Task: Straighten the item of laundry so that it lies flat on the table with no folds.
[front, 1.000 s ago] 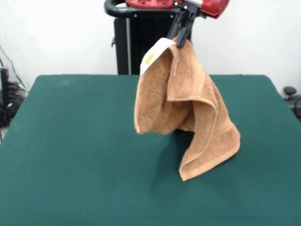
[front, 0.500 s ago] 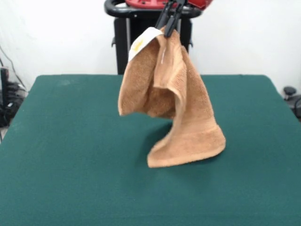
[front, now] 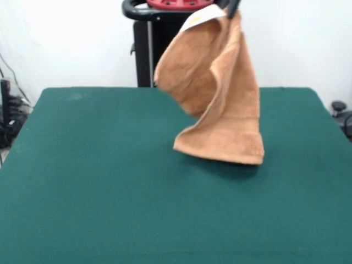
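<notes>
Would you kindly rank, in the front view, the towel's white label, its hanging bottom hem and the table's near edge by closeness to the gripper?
1. White label: just left of the gripper, at the top.
2. Bottom hem: hanging well below.
3. Table's near edge: farthest, at the picture's bottom.

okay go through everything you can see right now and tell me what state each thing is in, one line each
Towel: hanging in the air from one corner, folded and draped on itself, not flat.
White label: at the towel's top, by the held corner.
End effector: at the picture's top edge, shut on the towel's corner.
Table: green cloth, smooth; whether the towel's lower edge touches it is unclear.
</notes>
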Tool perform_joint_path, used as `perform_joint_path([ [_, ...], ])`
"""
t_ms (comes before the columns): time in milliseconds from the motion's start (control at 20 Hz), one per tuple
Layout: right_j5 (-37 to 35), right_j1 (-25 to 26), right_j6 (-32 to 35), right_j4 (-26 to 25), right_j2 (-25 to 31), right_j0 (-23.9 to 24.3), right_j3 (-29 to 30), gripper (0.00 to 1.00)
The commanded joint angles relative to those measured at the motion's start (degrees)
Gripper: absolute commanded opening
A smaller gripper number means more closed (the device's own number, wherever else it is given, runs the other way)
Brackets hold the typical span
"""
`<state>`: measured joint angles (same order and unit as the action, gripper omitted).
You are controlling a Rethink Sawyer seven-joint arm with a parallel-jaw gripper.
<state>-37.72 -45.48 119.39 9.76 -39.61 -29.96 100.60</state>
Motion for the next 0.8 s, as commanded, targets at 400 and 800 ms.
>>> perform_joint_path([
  [400, -9.8, -0.8, 20.2, 7.4, 4.8, -7.5, 6.3, 0.00],
  [800, -9.0, -2.1, 20.5, 13.3, 7.5, -10.1, 10.2, 0.00],
])
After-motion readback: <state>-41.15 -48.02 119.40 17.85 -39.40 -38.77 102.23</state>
